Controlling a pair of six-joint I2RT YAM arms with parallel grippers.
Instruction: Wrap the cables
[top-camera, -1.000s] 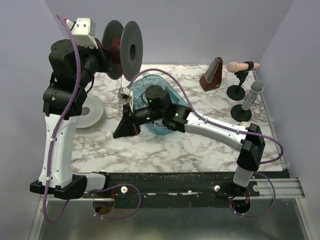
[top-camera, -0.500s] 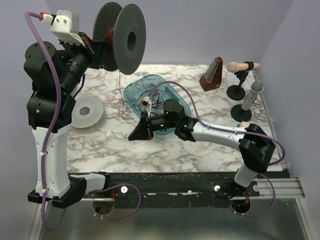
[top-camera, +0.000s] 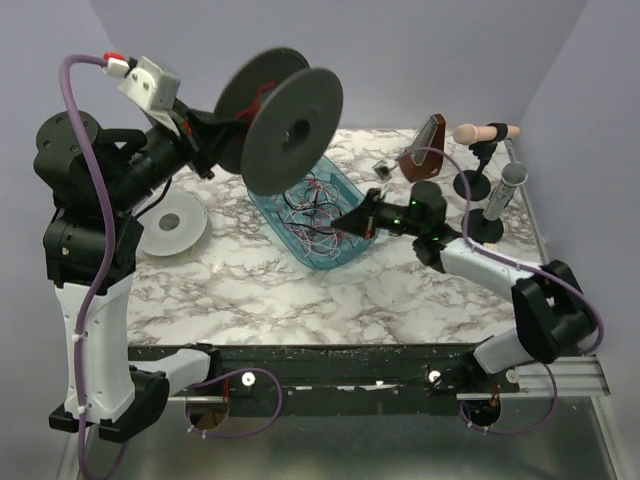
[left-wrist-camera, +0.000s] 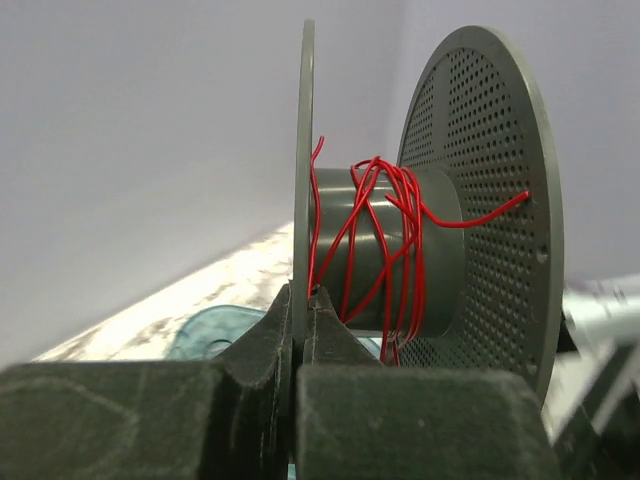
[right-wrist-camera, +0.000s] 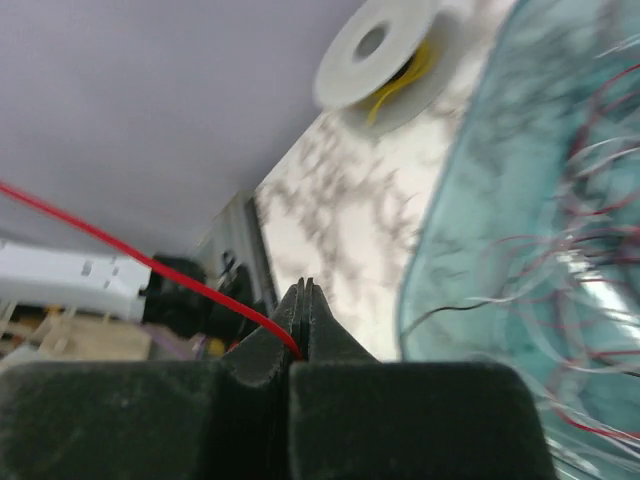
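My left gripper (left-wrist-camera: 303, 295) is shut on the thin flange of a dark grey spool (top-camera: 290, 125), holding it in the air above the tray's far left end. Red cable (left-wrist-camera: 385, 240) is wound loosely round the spool's hub. A teal tray (top-camera: 345, 258) on the marble table holds the loose cables (top-camera: 310, 205), a tangle of thin red, black and white loops. My right gripper (top-camera: 345, 222) hangs over the tray's right side, pointing left. In the right wrist view this gripper (right-wrist-camera: 306, 290) is shut on one red cable (right-wrist-camera: 150, 262), which runs up to the left.
A white spool (top-camera: 175, 222) with yellow wire lies flat at the table's left. A brown metronome (top-camera: 425, 145) and two black stands (top-camera: 480, 185) stand at the back right. A black rail (top-camera: 350, 365) runs along the near edge.
My right gripper swung from left of the tray to over its right side and closed on the red cable. The left arm carried the spool to the right and tilted it.
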